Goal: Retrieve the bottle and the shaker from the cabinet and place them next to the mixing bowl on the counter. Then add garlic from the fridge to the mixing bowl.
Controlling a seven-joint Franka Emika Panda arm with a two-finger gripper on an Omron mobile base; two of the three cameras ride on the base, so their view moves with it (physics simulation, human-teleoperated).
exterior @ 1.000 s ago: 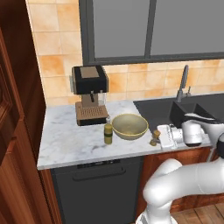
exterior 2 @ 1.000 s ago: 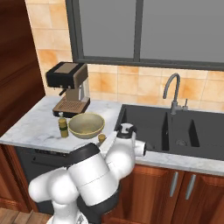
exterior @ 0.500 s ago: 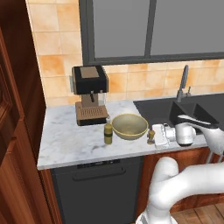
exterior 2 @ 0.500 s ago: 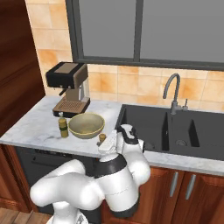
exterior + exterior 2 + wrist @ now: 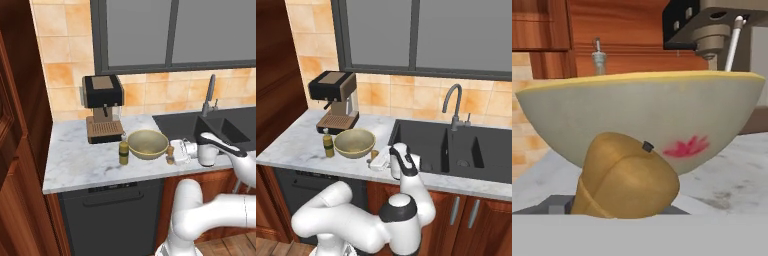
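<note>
The small brown shaker [image 5: 170,154] is tilted between my gripper's fingers at the white marble counter [image 5: 75,160], just right of the olive-yellow mixing bowl [image 5: 147,144]. My gripper [image 5: 176,152] lies level at the shaker, its fingers on either side and closed on it, so it is holding it. In the hand view the shaker [image 5: 624,182] looms close in front of the bowl [image 5: 642,115]. The olive-green bottle [image 5: 123,152] stands left of the bowl. From the right, the bottle [image 5: 329,145], bowl [image 5: 355,143], shaker [image 5: 374,155] and gripper [image 5: 379,160] line up along the counter's front.
A black and brown coffee machine [image 5: 102,107] stands behind the bowl against the tiled wall. The dark sink [image 5: 451,150] with its faucet [image 5: 453,105] lies right of the gripper. Dark wooden cabinet doors [image 5: 15,150] rise at the far left.
The jaws still grip the shaker, which stays beside the bowl. The arm's elbow has swung to the right. Bottle and bowl have not moved.
</note>
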